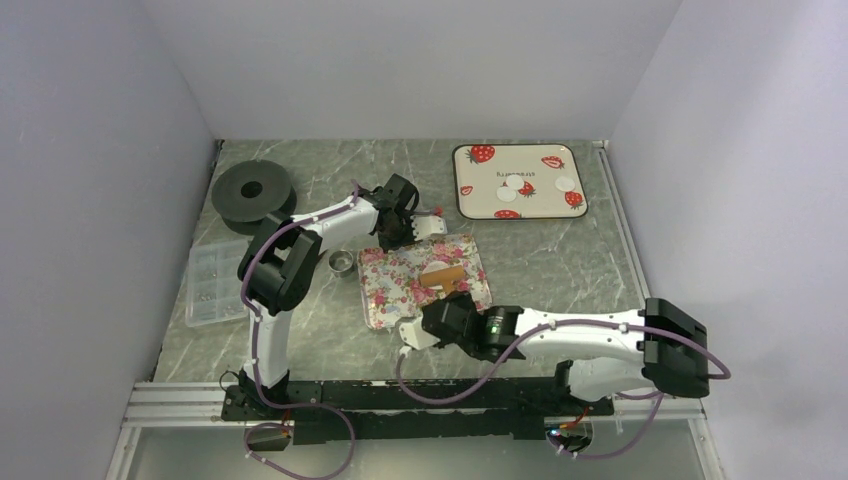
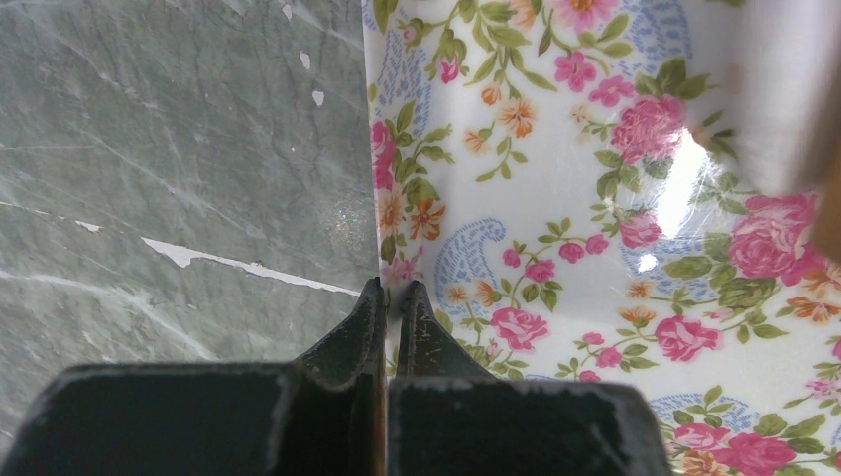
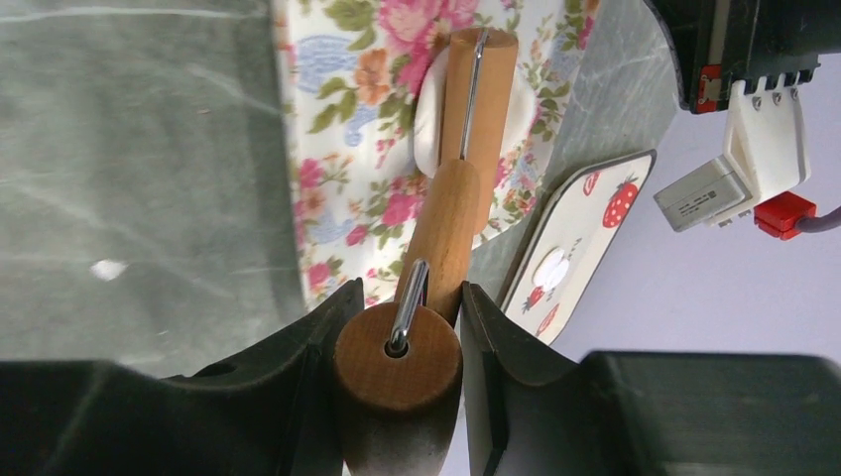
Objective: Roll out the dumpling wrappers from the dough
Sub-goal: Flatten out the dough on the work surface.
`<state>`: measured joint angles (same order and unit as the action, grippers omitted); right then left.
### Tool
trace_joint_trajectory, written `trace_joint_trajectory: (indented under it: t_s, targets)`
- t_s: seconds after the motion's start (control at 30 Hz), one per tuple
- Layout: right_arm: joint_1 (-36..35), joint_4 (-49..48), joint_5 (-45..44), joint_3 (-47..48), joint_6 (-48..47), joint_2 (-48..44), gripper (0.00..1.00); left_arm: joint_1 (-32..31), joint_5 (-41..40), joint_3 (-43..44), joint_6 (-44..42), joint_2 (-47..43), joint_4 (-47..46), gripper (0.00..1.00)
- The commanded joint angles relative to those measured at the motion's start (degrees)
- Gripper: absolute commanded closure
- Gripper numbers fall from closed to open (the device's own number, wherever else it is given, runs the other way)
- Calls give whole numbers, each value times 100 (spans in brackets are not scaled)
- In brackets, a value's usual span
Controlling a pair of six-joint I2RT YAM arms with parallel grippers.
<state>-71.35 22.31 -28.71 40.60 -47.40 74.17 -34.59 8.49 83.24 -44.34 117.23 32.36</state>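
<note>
Right gripper [image 3: 409, 293], at the 6 o'clock side, is clamped half-wide on the handle of the pin [image 3: 461, 169], whose roller lies across the dough [image 3: 424, 124] on the floral tray [image 3: 327, 119]. Left gripper [image 2: 392, 288], jaws nearly together, nips the floral tray's 12 o'clock rim, probably to stop it sliding under the rolling. Cut wrappers [image 1: 565, 183] lie on the strawberry tray [image 1: 545, 205], at 1 o'clock.

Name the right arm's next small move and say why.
Probably roll the rolling pin forward over the dough: the right gripper holds its handle, the pin rests on that white dough, and the left gripper pinches the floral tray at its rim.
</note>
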Motion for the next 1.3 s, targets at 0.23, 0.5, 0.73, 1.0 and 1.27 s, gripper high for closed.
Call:
trace_joint_trajectory:
  t_s: [0.23,0.5,0.73,1.0,1.27]
  targets:
    - [-551,1639,946,-514,852,31,100,-195,154,-501,-215,743,499,100]
    - [121,1280,1099,-342,323,452,100,-197,170,-485,-211,758,526,100]
    - [-331,2128,1037,-187,1061,-464,100,-195,191,-445,-194,751,552,100]
    - [-192,1786,858,742,723,-1436,100,-197,190,-452,-202,766,537,100]
    - [643,881,1141,1279,-582,-1057,100,-195,179,-457,-200,792,517,100]
